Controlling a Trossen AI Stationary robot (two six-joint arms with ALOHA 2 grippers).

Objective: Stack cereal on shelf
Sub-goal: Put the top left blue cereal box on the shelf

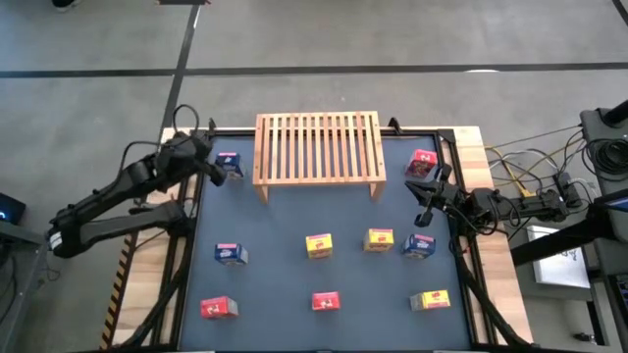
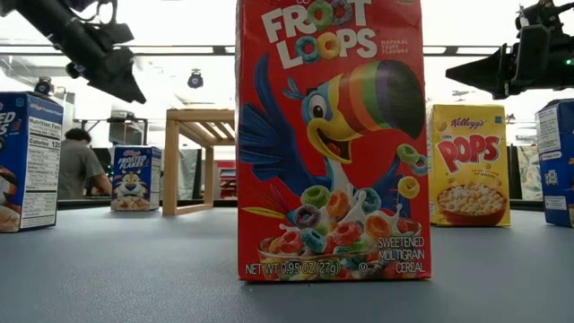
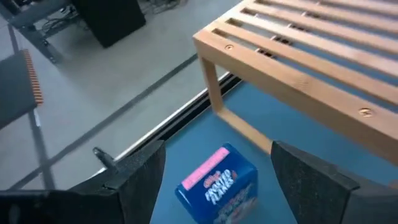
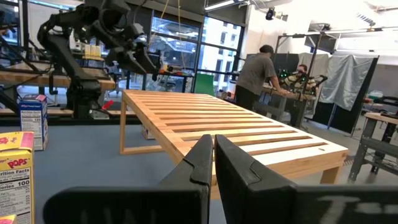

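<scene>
The shelf [image 1: 319, 147] is a light slatted wooden rack standing on its legs at the table's far middle. Nine small cereal boxes stand upright on the blue mat. My left gripper [image 1: 214, 167] is open and hovers over the blue box [image 1: 229, 165] by the shelf's left end. In the left wrist view its fingers [image 3: 143, 177] stand on either side of that blue box [image 3: 219, 185] without touching it. My right gripper [image 1: 422, 192] is shut [image 4: 212, 163] and held above the mat off the shelf's right end, near a red box [image 1: 422, 162].
The other boxes stand spread over the near half: blue [image 1: 231, 253], yellow [image 1: 319, 245], yellow [image 1: 380, 239], blue [image 1: 419, 245], red [image 1: 219, 308], red [image 1: 325, 301], yellow [image 1: 430, 299]. Wooden borders edge the mat. A person [image 4: 255, 74] stands in the room beyond.
</scene>
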